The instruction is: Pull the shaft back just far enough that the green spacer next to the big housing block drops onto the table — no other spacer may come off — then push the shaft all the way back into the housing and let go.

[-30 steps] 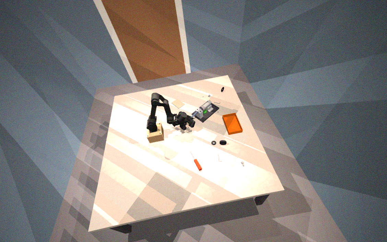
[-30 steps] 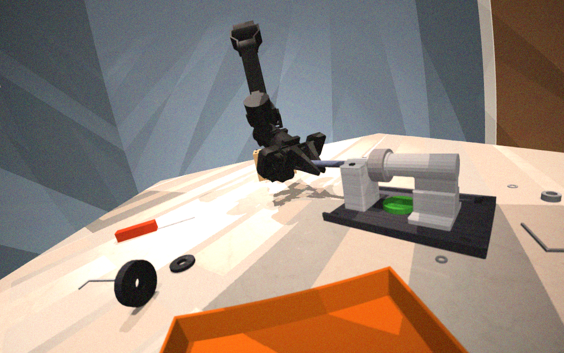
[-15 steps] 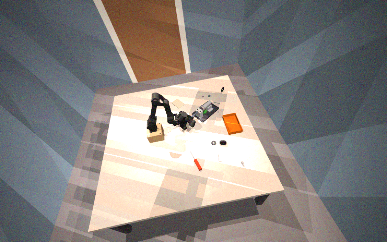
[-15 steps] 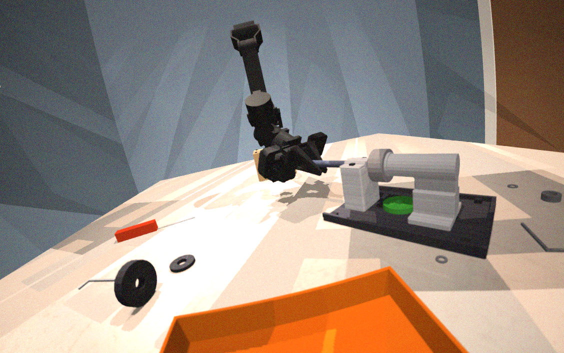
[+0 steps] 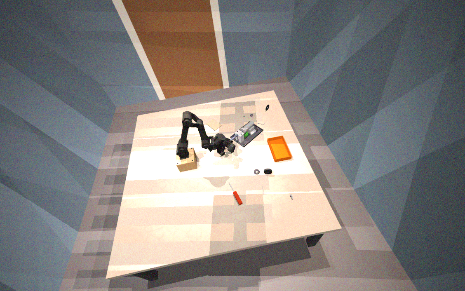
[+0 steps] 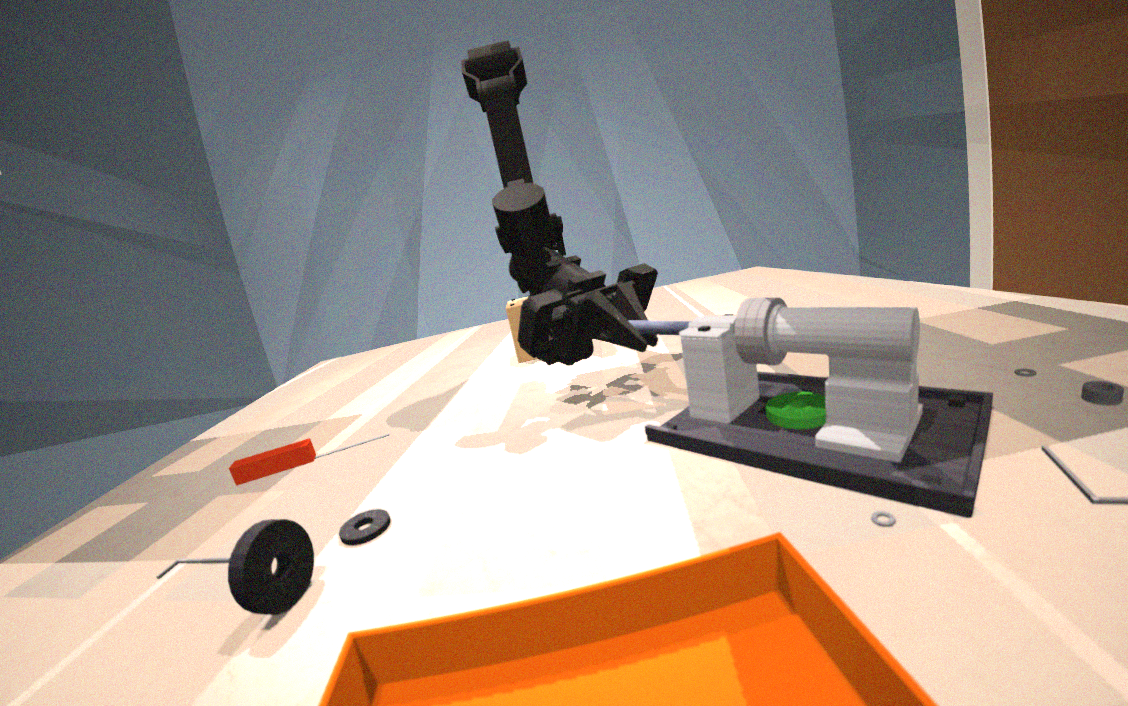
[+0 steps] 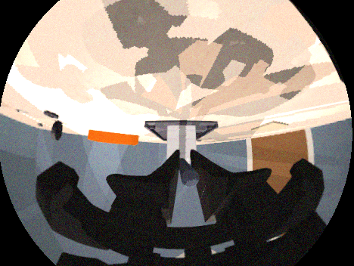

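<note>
My gripper (image 5: 231, 141) (image 6: 648, 338) (image 7: 184, 152) is shut on the blue-grey shaft (image 6: 665, 327) (image 7: 189, 177), which runs level into the white front block (image 5: 239, 136) (image 6: 707, 374). Behind that block, light grey rings (image 6: 760, 331) sit in line against the big grey housing block (image 5: 248, 126) (image 6: 869, 333). The green spacer (image 5: 246, 134) (image 6: 796, 412) lies flat on the dark base plate (image 5: 244, 144) (image 6: 798, 467), below the rings and between the two blocks. Any shaft inside the rings and housing is hidden.
An orange tray (image 5: 279, 149) (image 6: 565, 599) stands in front of the base plate. A black wheel (image 5: 267, 171) (image 6: 270, 566), a dark ring (image 5: 257, 171) (image 6: 364, 526) and a red-handled screwdriver (image 5: 237, 198) (image 6: 272, 462) lie off to one side. A small washer (image 6: 885, 515) lies near the plate.
</note>
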Robot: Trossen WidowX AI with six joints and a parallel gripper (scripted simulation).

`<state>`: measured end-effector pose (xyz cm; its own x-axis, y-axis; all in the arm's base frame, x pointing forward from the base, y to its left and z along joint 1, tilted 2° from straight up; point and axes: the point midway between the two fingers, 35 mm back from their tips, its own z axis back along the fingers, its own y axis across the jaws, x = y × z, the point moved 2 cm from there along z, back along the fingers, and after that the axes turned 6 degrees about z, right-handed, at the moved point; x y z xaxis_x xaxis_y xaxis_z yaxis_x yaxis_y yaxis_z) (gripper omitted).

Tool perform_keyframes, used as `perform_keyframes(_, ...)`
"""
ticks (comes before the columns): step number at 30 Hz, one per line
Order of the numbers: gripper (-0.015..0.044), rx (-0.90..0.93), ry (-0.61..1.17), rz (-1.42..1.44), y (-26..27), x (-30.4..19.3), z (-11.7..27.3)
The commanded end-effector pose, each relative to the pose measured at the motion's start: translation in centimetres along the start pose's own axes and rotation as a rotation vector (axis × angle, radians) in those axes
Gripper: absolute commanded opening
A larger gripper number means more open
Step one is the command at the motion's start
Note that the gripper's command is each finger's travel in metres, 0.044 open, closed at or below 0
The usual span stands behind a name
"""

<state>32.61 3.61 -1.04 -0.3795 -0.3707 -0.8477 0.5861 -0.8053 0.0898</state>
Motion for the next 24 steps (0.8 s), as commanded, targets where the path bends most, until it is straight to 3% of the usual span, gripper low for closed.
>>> perform_keyframes(1,0.0,0.003,0.007,0.003,0.22,-0.35,-0.24)
perform_keyframes(24,0.0,0.003,0.008,0.003,0.24,-0.69,-0.8)
